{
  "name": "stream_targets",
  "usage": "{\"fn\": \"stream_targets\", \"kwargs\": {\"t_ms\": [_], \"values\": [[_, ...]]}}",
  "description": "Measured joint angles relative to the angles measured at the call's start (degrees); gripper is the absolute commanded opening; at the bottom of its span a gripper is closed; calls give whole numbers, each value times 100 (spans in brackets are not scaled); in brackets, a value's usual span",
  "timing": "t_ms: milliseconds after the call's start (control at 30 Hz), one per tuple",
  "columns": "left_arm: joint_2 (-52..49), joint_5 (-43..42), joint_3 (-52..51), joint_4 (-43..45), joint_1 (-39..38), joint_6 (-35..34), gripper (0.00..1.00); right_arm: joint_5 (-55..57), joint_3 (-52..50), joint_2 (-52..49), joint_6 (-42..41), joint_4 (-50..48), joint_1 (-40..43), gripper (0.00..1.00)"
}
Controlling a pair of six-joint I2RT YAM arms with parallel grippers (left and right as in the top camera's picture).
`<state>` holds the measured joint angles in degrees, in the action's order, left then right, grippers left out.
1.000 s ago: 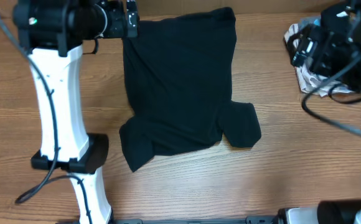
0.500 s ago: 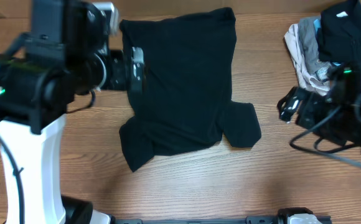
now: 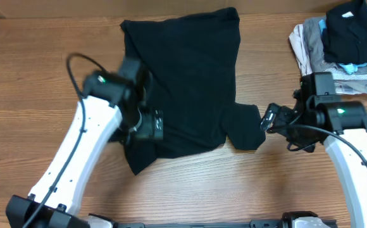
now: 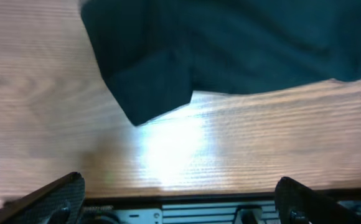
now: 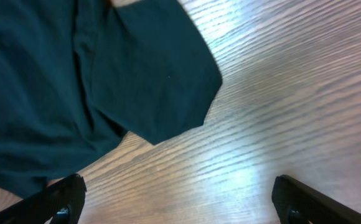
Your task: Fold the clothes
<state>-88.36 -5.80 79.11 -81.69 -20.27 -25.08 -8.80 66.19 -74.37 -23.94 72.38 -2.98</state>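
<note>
At T-shirt (image 3: pixel 183 76) now: left claw (image 3: pixel 152 124) (right claw (image 3: pixel 269 119) too)

T-shirt (image 3: pixel 183 82) flat on table (image 3: pixel 31 76), centre; garment pile (image 3: pixel 345 44) at far right corner, well apart

A brown wood-grain table (image 3: pixel 31 76) carries a large black soft-fabric T-shirt (image 3: pixel 183 76), spread mostly flat at its middle. The cloth reaches the far side, and its short sleeves (image 3: pixel 247 126) splay toward the near side. A stack of folded grey, beige and light-blue garments (image 3: pixel 310 50) lies in the far right corner, well apart.
</note>
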Motion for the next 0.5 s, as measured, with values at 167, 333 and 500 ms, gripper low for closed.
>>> {"fn": "stream_targets", "kwargs": {"t_ms": [167, 333, 500], "values": [[72, -4, -1333, 769, -118, -579, 97, -57, -114, -63, 63, -170, 0, 100], [105, -13, -2465, 1676, -107, -1305, 92, -96, -122, -66, 140, -258, 0, 100], [264, -83, -3226, 2710, -70, -1902, 81, -142, -129, -66, 238, -291, 0, 100]]}}
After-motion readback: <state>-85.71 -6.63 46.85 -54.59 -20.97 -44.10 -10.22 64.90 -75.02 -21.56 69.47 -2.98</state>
